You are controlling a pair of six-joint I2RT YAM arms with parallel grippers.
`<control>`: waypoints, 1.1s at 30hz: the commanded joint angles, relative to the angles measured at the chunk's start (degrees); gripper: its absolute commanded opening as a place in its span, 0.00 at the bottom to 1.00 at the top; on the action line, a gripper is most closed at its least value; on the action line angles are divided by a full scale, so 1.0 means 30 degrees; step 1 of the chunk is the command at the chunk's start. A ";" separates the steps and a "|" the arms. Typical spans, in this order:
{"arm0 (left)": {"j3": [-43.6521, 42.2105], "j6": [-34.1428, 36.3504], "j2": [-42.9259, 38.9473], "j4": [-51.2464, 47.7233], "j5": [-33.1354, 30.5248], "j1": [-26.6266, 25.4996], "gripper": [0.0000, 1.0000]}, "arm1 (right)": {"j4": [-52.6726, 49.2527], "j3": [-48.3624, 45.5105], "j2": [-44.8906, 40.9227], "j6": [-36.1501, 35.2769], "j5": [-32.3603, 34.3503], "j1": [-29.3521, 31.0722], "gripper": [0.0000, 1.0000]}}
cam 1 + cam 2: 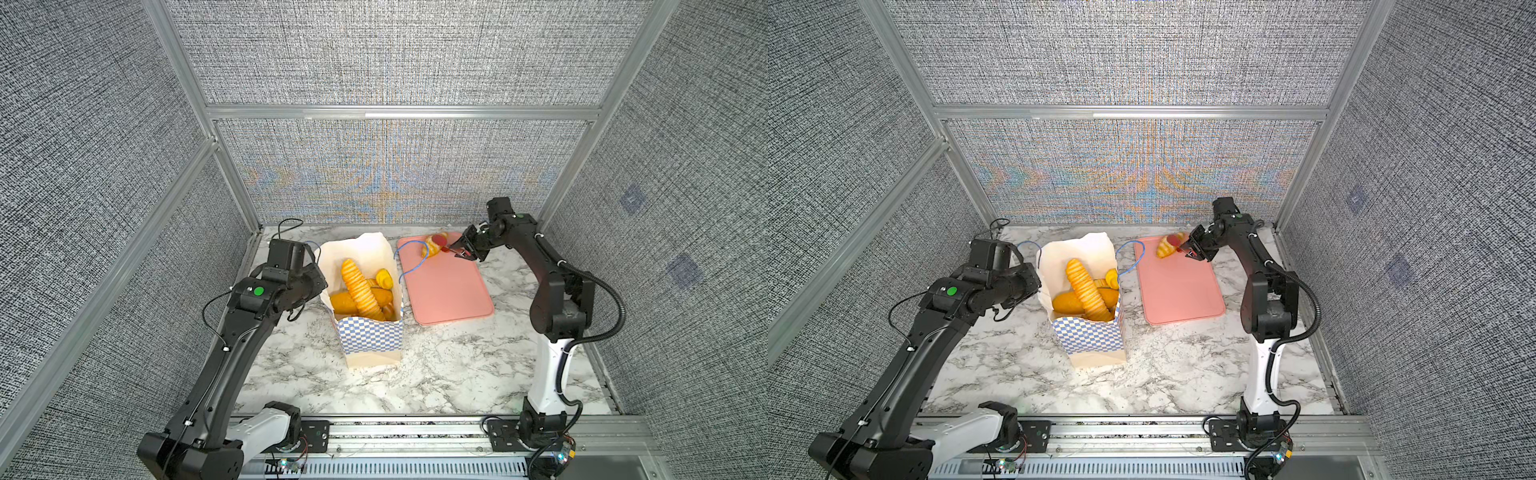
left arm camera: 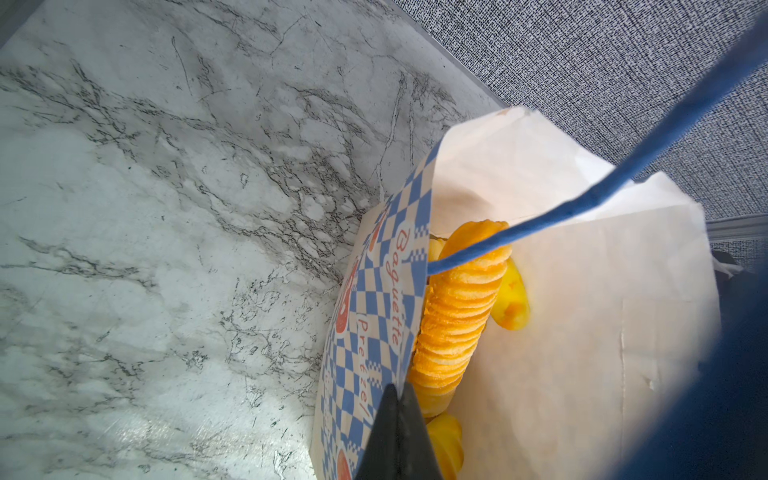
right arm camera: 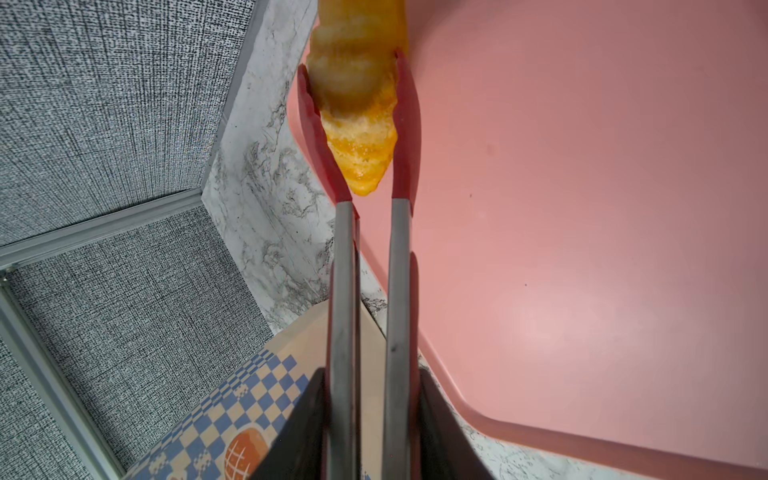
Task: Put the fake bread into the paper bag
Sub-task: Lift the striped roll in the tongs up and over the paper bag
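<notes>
Bright even light, soft shadows, rainbow moiré on back wall (image 1: pixel 386 183) — wrist views edge-warped, near blue cord (image 2: pixel 602 192) blurred.

The left arm (image 1: pixel 232 345) is stretched forward, wrist turned inward, and the left gripper (image 2: pixel 395 415) is seen pinched on the paper bag (image 2: pixel 374 311) rim. The right arm (image 1: pixel 552 286) is reached far back, the right gripper (image 1: pixel 462 248) clamped around the tongs (image 3: pixel 345 291).

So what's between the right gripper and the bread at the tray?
The red tongs: right gripper holds them, tips flanking the bread; clear in the right wrist view.
</notes>
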 commanded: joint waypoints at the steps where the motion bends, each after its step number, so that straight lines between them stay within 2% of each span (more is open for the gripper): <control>1: 0.0119 0.0153 -0.0116 -0.0439 -0.0309 0.0018 0.15 | 0.0349 -0.0426 -0.0882 -0.0792 0.0004 -0.0032 0.34; 5: 0.0127 0.0164 -0.0285 -0.0564 -0.0347 0.0004 0.30 | -0.0183 -0.0711 -0.1951 -0.1557 0.0255 -0.0024 0.33; 8: 0.0156 0.0201 -0.0417 -0.0681 -0.0333 0.0003 0.32 | -0.0664 -0.0661 -0.2872 -0.2258 0.0559 -0.0024 0.33; 19: 0.0126 0.0280 -0.0673 -0.0645 0.0027 0.0005 0.15 | -0.2097 0.0813 -0.6513 -0.5298 0.1806 0.0453 0.33; 28: 0.0214 0.0324 -0.0409 -0.0542 0.0382 0.0003 0.07 | -0.0972 0.2128 -0.8757 -0.7073 0.1916 0.2463 0.33; 33: 0.0302 0.0350 -0.0288 -0.0499 0.0441 0.0005 0.05 | 0.0257 0.2500 -0.9745 -0.7655 0.0964 0.3781 0.36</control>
